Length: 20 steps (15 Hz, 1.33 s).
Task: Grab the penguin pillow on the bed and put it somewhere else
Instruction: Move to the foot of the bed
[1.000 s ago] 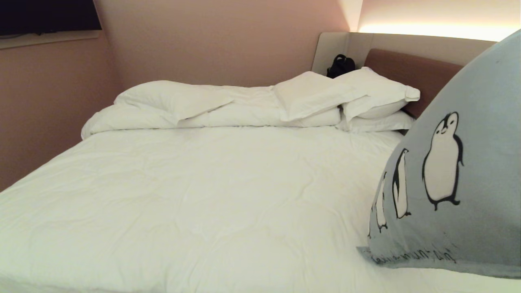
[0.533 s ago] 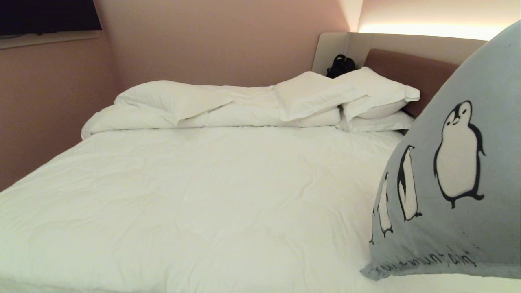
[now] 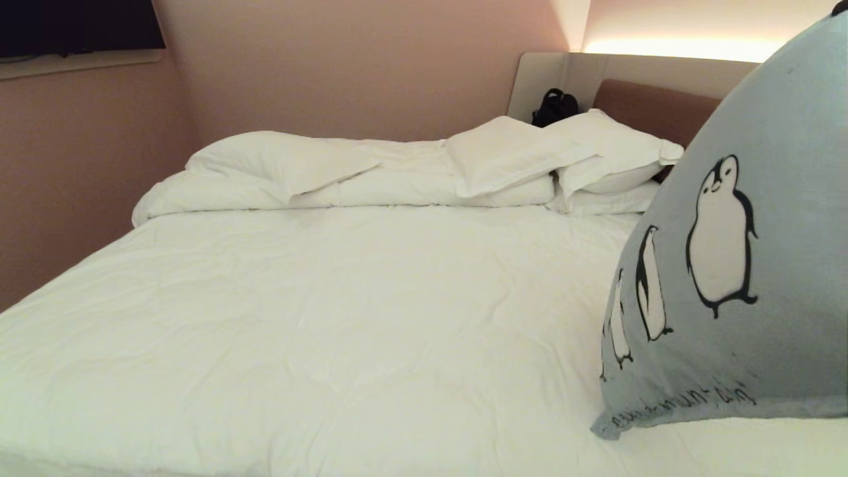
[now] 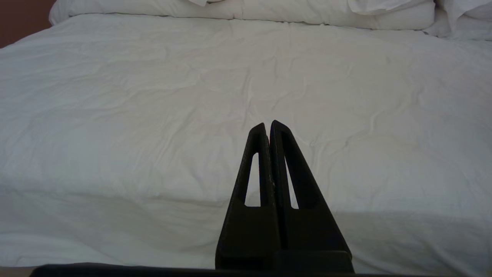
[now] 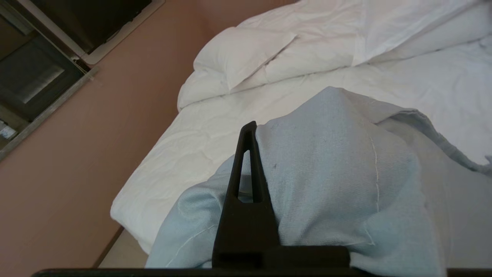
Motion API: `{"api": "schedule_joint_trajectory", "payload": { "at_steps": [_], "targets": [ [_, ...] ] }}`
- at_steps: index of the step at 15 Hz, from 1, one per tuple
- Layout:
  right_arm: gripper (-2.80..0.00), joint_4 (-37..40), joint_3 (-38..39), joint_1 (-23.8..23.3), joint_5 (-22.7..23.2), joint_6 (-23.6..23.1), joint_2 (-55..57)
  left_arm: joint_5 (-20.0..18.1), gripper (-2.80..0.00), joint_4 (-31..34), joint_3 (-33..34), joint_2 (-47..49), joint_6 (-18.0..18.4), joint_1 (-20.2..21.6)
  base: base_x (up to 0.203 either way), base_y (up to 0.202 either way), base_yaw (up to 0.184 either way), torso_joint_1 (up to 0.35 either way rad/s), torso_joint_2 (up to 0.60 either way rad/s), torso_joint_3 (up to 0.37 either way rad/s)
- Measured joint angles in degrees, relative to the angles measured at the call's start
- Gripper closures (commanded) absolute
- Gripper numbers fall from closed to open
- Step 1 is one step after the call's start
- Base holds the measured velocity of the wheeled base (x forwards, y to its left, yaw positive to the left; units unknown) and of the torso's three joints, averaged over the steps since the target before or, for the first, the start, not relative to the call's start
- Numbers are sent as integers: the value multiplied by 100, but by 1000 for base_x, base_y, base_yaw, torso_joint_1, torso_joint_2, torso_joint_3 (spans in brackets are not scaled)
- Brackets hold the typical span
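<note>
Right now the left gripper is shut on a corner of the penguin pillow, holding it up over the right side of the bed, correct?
Wrong arm. The right gripper is shut on the penguin pillow, as the right wrist view shows. The left gripper is shut on nothing, pointing over the bed. The rest holds.

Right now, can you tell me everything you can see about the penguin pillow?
The penguin pillow is soft, light blue-grey cloth with black-and-white penguins walking in a row and black curly writing near its lower edge. It hangs at the near right side of the bed, pulled up to a point at the top, its lower edge just over the white sheet. The right gripper is shut on a bunched fold of its fabric, with one black finger showing.
</note>
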Motion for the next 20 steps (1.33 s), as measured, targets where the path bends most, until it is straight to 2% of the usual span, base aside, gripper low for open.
{"api": "schedule_joint_trajectory", "payload": {
  "at_steps": [6,10,13,17,20],
  "targets": [
    [0,324,-940,736,-1098,-118,541,0,0,0,0,0,0,0,0,0,0,0,0,0],
    [0,388,-1054,1256,-2126,-541,872,-1,0,2,0,0,0,0,0,0,0,0,0,0],
    [0,296,-1073,1444,-2827,-759,965,-1,0,2,0,0,1,0,0,0,0,0,0,0],
    [0,189,-1073,1639,-3424,-783,1003,-1,0,0,0,0,1,0,0,0,0,0,0,0],
    [0,57,-1078,1771,-3629,-794,1012,0,0,2,0,0,1,0,0,0,0,0,0,0]
  ]
}}
